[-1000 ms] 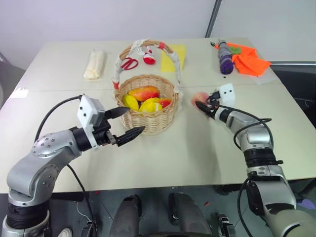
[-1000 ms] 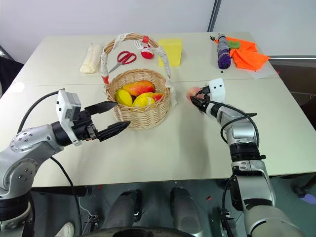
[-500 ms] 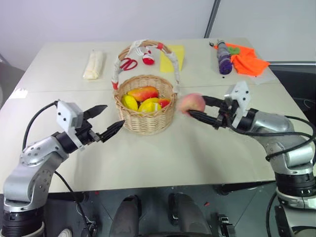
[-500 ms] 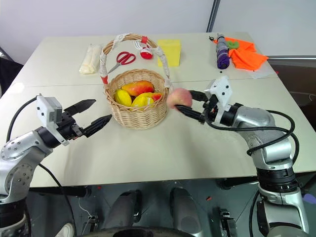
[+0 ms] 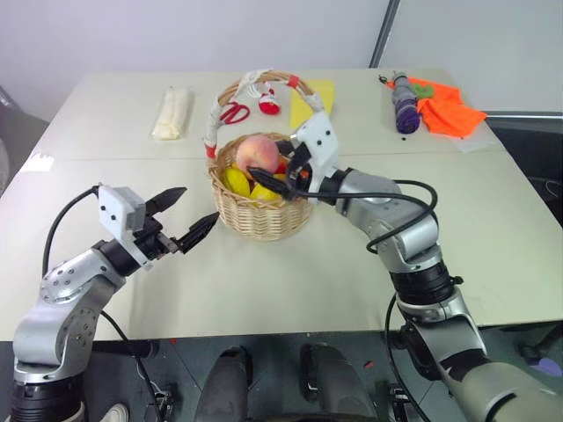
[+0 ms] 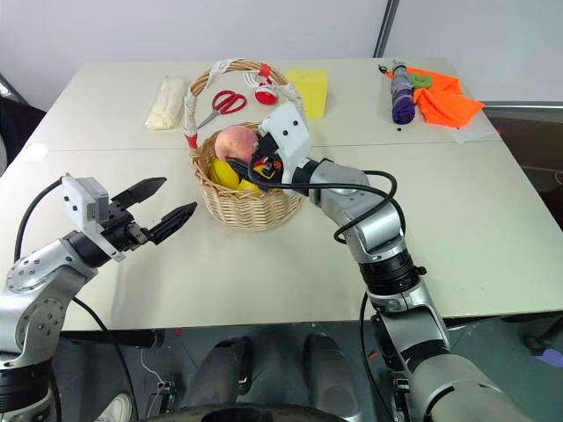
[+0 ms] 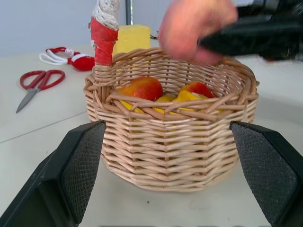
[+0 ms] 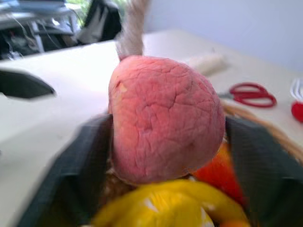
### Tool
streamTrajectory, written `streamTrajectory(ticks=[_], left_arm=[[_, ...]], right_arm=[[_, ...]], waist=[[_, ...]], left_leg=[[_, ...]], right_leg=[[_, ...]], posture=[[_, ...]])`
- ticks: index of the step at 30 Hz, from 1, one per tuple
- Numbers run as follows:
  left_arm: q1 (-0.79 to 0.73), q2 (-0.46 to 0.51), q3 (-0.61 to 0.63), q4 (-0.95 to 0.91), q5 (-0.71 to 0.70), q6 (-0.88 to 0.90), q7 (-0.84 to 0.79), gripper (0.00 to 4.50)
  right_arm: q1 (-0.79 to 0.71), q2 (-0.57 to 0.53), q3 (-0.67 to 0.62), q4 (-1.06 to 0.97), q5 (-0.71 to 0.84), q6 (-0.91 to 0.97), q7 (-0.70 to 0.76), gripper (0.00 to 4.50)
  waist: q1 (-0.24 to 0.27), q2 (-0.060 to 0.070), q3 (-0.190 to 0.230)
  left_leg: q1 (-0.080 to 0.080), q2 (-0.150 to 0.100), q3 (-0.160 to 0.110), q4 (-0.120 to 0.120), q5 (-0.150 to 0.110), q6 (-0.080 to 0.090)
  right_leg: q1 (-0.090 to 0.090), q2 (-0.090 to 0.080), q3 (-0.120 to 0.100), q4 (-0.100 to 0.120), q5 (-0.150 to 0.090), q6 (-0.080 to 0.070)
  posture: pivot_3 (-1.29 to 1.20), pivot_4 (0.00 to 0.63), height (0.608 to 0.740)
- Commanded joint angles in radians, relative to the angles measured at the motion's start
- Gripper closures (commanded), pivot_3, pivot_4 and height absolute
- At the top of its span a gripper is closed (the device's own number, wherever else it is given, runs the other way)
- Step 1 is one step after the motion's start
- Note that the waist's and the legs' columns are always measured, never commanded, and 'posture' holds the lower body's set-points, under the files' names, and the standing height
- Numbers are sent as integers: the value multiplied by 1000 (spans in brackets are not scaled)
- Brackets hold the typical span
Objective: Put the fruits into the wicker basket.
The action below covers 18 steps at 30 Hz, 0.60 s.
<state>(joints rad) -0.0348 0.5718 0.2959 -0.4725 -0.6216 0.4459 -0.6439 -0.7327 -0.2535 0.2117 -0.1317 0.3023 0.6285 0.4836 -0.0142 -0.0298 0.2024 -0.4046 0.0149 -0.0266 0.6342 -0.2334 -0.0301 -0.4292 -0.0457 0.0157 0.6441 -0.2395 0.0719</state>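
Peach point(image 8: 163, 116) sits between the right end effector's point(image 5: 271, 165) fingers over the wicker basket point(image 5: 259, 215); left end effector point(image 5: 186, 215) gapes empty.

Pale beige table point(image 5: 290, 281), seam running across its middle. Standing just before the seam: wicker basket point(image 5: 259, 211). Lying on the far half: rolled white cloth point(image 5: 171, 114) at left, red scissors point(image 5: 232, 112) behind the basket, a small red-and-white thing point(image 5: 268, 105) beside them, yellow sponge point(image 5: 318, 91) next, then purple umbrella point(image 5: 404, 109) touching orange cloth point(image 5: 447, 107) at far right.
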Motion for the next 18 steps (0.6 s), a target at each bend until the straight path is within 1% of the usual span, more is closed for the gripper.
streamTrajectory(ticks=[1,4,6,8,10,11,15,18], left_arm=[[8,-8,8,-54,-22,-14,8,0],[9,-19,8,-60,-28,-24,3,0],[9,-24,10,-63,-38,-28,-2,0],[8,-28,13,-64,-53,-31,-10,0],[3,-32,17,-67,-77,-31,-19,0],[-3,-34,18,-71,-93,-29,-22,0],[-31,-32,0,-65,-111,-21,-24,0],[-39,-30,-7,-53,-99,-26,-26,0]], right_arm=[[12,-26,-24,-86,-15,-61,25,60],[78,-76,-82,-174,55,-78,103,60],[140,-115,-149,-234,128,-68,153,60],[188,-146,-208,-260,178,-40,165,60],[210,-152,-247,-258,196,-21,140,60],[211,-150,-260,-246,195,-15,120,60],[172,-105,-241,-133,112,-53,22,60],[102,-56,-217,7,45,-99,-36,60]], waist=[[0,0,0],[1,0,0],[3,0,0],[1,0,0],[-2,0,0],[-5,0,0],[-7,0,0],[-7,0,0]], left_leg=[[0,0,0,0,0,0],[0,0,-1,-1,0,0],[0,0,-1,-1,0,0],[0,0,-1,0,0,0],[1,0,-1,0,0,0],[1,1,0,0,0,0],[4,1,0,0,0,0],[4,1,1,-1,0,0]], right_leg=[[0,0,0,0,0,0],[0,1,0,0,0,0],[0,1,-1,0,0,0],[0,1,-1,0,0,0],[0,1,-1,0,-1,-2],[0,2,0,0,-2,-3],[1,4,0,2,-1,-4],[1,4,1,2,-1,-4]], posture=[[0,150,740],[0,150,740],[0,150,740],[0,150,740],[0,150,740],[0,150,740],[0,150,740],[0,150,740]])
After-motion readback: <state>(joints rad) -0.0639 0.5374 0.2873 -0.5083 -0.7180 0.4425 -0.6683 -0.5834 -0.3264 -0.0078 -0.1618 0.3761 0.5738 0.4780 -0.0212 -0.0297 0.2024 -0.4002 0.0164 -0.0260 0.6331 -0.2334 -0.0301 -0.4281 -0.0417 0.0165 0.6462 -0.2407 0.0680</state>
